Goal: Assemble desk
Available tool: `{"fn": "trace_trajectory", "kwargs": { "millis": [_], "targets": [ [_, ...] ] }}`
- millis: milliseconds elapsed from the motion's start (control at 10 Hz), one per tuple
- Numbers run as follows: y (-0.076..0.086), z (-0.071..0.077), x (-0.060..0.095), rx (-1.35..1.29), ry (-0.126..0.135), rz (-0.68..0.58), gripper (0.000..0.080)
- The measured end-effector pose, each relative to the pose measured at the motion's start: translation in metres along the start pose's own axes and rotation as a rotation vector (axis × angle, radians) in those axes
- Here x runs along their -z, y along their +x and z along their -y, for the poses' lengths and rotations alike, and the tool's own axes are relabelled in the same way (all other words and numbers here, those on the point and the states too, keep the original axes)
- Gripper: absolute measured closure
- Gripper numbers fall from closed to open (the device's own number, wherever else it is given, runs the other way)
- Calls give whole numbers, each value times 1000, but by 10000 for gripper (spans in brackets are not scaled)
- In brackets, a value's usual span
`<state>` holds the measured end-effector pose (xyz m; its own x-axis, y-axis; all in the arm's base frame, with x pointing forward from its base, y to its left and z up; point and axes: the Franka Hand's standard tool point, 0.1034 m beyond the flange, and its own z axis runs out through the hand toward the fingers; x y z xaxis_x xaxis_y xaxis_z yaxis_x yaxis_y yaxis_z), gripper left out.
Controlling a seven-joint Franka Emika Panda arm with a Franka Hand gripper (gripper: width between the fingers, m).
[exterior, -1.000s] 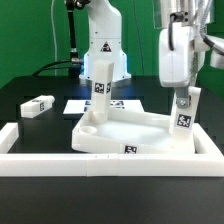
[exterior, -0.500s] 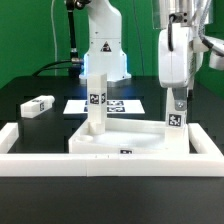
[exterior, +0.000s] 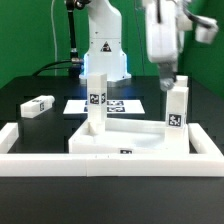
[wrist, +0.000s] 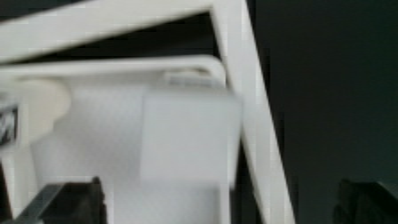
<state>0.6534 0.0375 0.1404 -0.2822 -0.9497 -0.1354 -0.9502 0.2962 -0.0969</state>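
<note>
The white desk top (exterior: pixel 130 143) lies rim up in the middle of the table. Two square legs stand upright in it: one (exterior: pixel 97 100) at the back left corner, one (exterior: pixel 177 106) at the front right corner. A third leg (exterior: pixel 37 105) lies loose on the table at the exterior view's left. My gripper (exterior: pixel 170 76) hangs just above the right leg's top, open and holding nothing. In the wrist view the dark fingers (wrist: pixel 75 203) stand wide apart around my gripper's middle (wrist: pixel 217 203), with the leg's top (wrist: pixel 187 140) and the desk top's rim (wrist: pixel 240 90) below.
Long white border bars (exterior: pixel 110 162) fence the front and both sides of the work area. The marker board (exterior: pixel 117 104) lies flat behind the desk top. The robot's white base (exterior: pixel 103 50) stands at the back.
The desk top turned from an angle to square with the front bar. My gripper let go of the right leg and rose up and to the exterior view's left.
</note>
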Motion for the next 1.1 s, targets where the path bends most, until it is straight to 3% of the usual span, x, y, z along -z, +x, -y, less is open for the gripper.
{"fn": "trace_trajectory", "kwargs": {
  "millis": [600, 700, 900, 1000, 1100],
  "targets": [
    [4, 0, -5, 31, 1, -6, 151],
    [22, -6, 1, 135, 27, 8, 151],
    [65, -27, 21, 244, 27, 27, 151],
    [74, -30, 23, 324, 27, 27, 151],
    [72, -30, 23, 371, 28, 25, 151]
  ]
}}
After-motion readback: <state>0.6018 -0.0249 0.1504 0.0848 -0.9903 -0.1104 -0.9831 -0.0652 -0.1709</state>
